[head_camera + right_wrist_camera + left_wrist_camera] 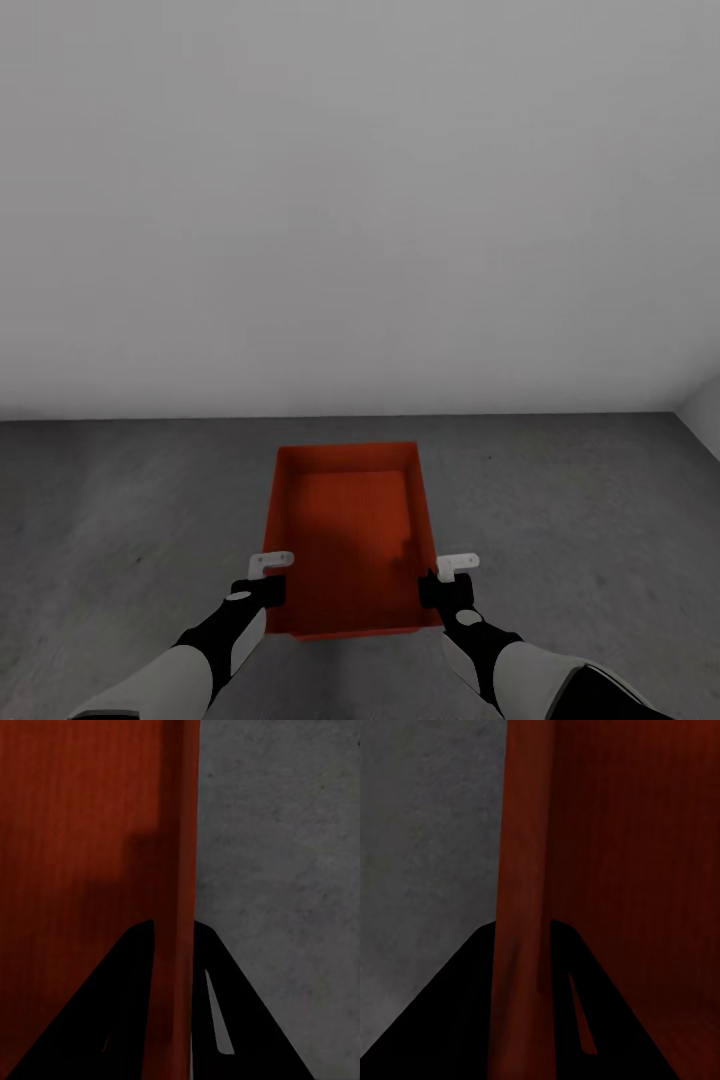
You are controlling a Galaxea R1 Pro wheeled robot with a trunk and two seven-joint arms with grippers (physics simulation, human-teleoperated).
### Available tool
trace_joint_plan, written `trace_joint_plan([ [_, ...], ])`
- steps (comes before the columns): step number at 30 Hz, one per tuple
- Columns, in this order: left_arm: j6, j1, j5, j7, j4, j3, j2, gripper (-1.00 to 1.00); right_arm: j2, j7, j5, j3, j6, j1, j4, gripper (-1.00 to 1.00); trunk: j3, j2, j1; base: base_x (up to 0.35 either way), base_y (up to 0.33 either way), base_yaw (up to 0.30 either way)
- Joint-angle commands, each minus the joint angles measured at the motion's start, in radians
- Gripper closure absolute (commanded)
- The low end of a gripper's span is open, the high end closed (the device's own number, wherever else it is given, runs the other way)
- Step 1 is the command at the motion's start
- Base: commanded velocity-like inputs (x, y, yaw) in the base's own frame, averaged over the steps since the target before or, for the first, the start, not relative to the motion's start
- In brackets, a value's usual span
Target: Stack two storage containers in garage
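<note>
Left gripper: sat at the near left corner of the container, its jaws pinching the left side wall; in the left wrist view one dark finger lay outside the wall and the other inside.
Right gripper: sat at the near right corner, jaws pinching the right side wall; in the right wrist view one dark finger lay on the inner side of the wall and the other on the outer side.
Storage container: orange-red, open-topped and empty, held between the two grippers straight ahead of the robot, long axis pointing away, above the floor; whether it touched the floor could not be told.
Floor: dark grey mottled concrete, all around the container.
Wall: plain white, meeting the floor beyond the container's far end.
</note>
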Motion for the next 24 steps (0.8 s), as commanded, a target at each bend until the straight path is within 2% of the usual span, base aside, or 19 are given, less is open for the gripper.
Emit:
trace_joint_plan([
  [1, -0.011, -0.001, -0.004, 0.007, -0.006, 0.026, 0.039, 1.0, 0.0, -0.002, -0.001, -0.037, 0.0, 0.0, 0.002, 1.0, -0.001, -0.001, 0.0, 0.0, 0.0, 0.0],
  [24, -0.011, -0.001, -0.004, 0.007, -0.007, 0.025, 0.039, 1.0, 0.0, -0.002, -0.001, -0.037, 0.0, 0.0, 0.003, 1.0, -0.001, -0.001, 0.0, 0.0, 0.0, 0.0],
])
